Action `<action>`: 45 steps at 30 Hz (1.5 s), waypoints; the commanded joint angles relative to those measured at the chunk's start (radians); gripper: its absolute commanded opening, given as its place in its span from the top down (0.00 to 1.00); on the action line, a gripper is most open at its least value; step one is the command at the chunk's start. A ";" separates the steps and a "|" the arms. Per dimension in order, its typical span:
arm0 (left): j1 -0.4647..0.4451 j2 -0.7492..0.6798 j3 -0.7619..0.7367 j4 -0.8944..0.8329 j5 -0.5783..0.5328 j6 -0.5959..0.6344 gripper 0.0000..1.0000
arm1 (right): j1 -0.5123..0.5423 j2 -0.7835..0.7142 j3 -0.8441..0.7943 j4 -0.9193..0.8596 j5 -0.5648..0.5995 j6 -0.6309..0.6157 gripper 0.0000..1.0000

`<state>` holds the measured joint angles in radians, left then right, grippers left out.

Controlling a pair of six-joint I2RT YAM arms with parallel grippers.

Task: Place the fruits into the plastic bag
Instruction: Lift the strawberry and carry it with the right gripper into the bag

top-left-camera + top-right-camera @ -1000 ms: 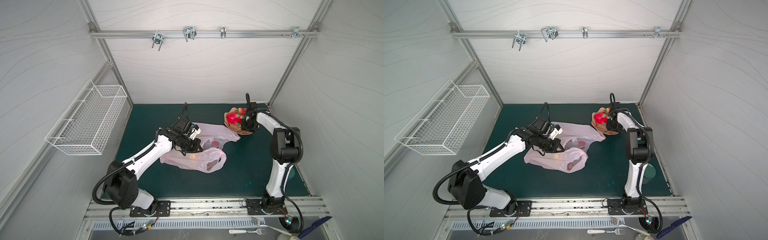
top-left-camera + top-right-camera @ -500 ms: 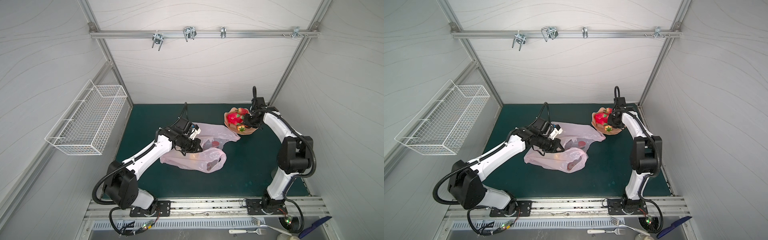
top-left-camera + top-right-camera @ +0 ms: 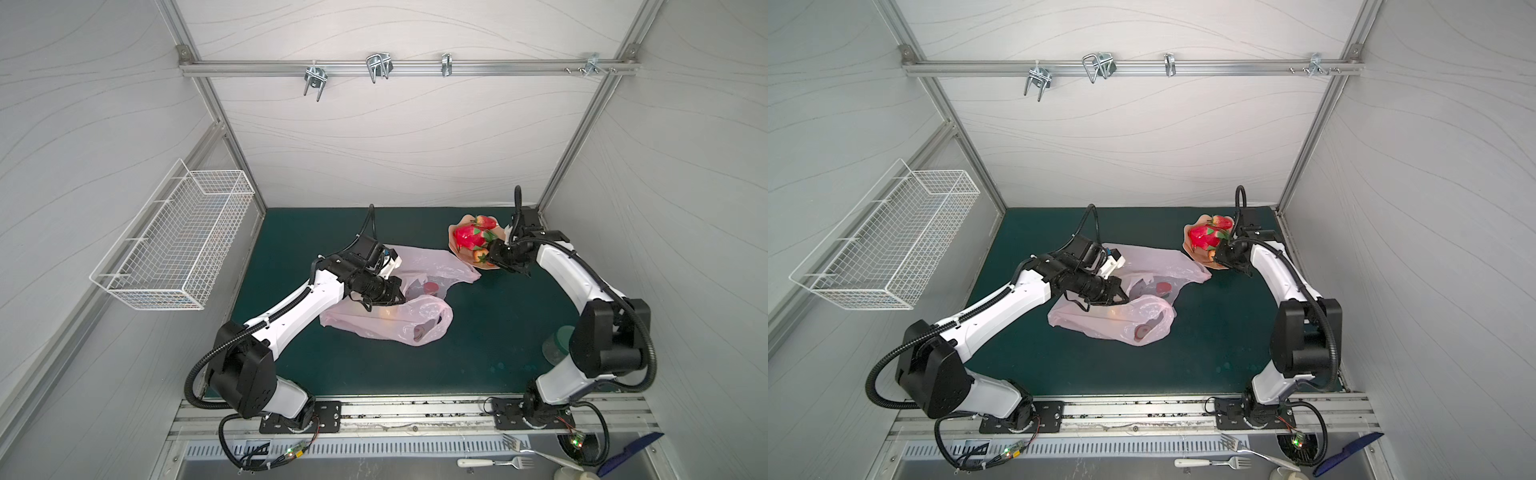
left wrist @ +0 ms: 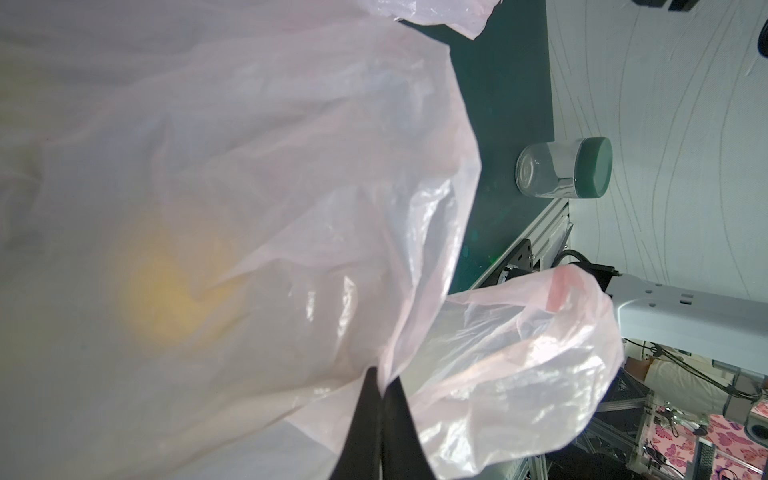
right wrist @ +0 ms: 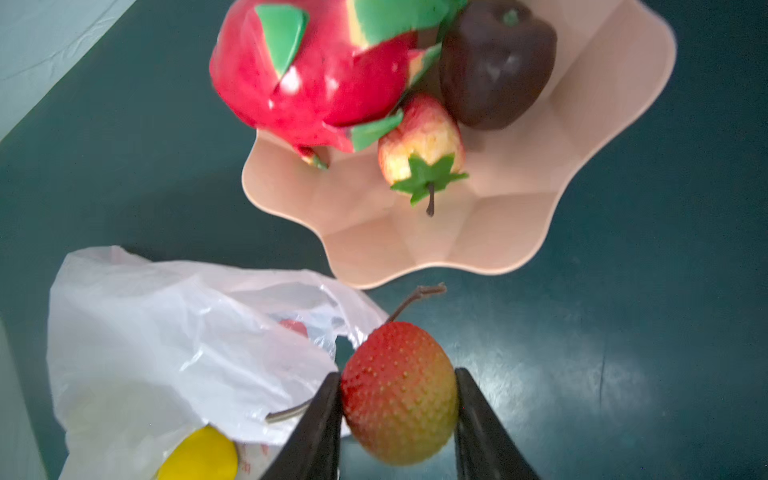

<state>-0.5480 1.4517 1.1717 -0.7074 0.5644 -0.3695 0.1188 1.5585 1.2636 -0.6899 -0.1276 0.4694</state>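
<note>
Right wrist view: lychee (image 5: pixel 399 395) looks light, stiff, bumpy; pinch across its middle | right gripper (image 5: pixel 397 376) clamped on its sides, over worktop (image 5: pixel 623 374), right of centre in both top views, by plate (image 5: pixel 519 232) | plastic bag (image 3: pixel 386 320) mid-frame, flimsy, slippery | left gripper (image 4: pixel 384 382) closed on its edge

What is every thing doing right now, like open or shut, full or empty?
Plastic bag: crumpled, lemon inside.
Left claw: shut on plastic bag edge.
Right claw: shut on lychee.
Plate: holding dragon fruit, dark fruit, strawberry.
Jar: lid on.
</note>
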 commanded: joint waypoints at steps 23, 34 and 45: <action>0.001 -0.014 0.015 0.027 0.017 0.009 1.00 | -0.004 -0.424 -0.582 0.231 -0.319 0.382 0.87; 0.001 -0.018 0.018 0.021 0.019 0.010 1.00 | 0.019 -0.384 -0.638 0.379 -0.377 0.472 0.87; 0.001 -0.021 0.019 0.022 0.019 0.009 1.00 | 0.119 -0.293 -0.652 0.562 -0.393 0.602 0.87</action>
<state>-0.5480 1.4517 1.1717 -0.7048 0.5694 -0.3698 0.2134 1.2469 0.6193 -0.2142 -0.5045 1.0069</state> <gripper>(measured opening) 0.048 0.402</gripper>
